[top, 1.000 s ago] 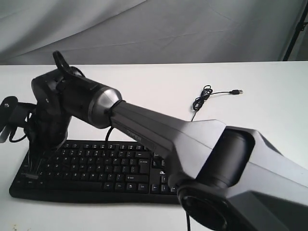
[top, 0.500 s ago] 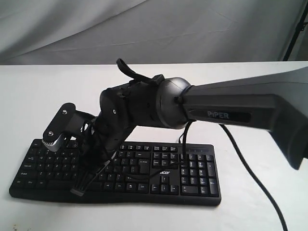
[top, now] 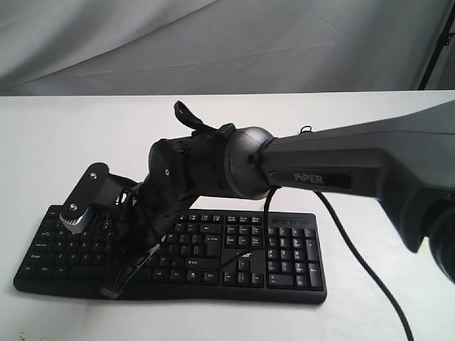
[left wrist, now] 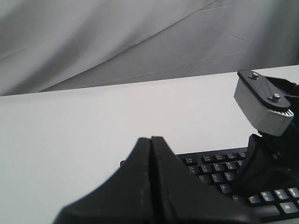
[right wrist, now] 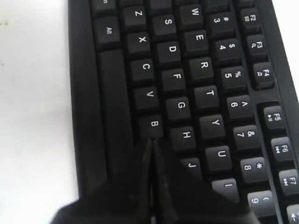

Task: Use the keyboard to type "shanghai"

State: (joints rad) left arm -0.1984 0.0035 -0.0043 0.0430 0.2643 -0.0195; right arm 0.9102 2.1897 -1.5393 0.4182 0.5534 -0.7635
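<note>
The wide black keyboard (top: 284,257) lies along the near part of the white table. My right arm reaches across it from the right. The right gripper (top: 114,290) is shut and empty, its tips down at the front of the keyboard's left half. In the right wrist view the right gripper (right wrist: 150,141) touches the near edge of the B key (right wrist: 154,124), beside the space bar (right wrist: 112,93), and hides the N key. The H key (right wrist: 186,136) is uncovered. My left gripper (left wrist: 151,139) is shut and empty, held off the keyboard (left wrist: 212,170) at its far-left end.
The white table (top: 57,142) stretches behind and to both sides. A grey cloth backdrop (top: 227,42) hangs behind it. The right arm's grey wrist block (left wrist: 264,108) stands near my left gripper. A black arm cable (top: 355,263) crosses the table at the right.
The right gripper moved from the keyboard's far-left end rightward to the B and N area, then sank a little toward the keys. The keyboard has not shifted.
</note>
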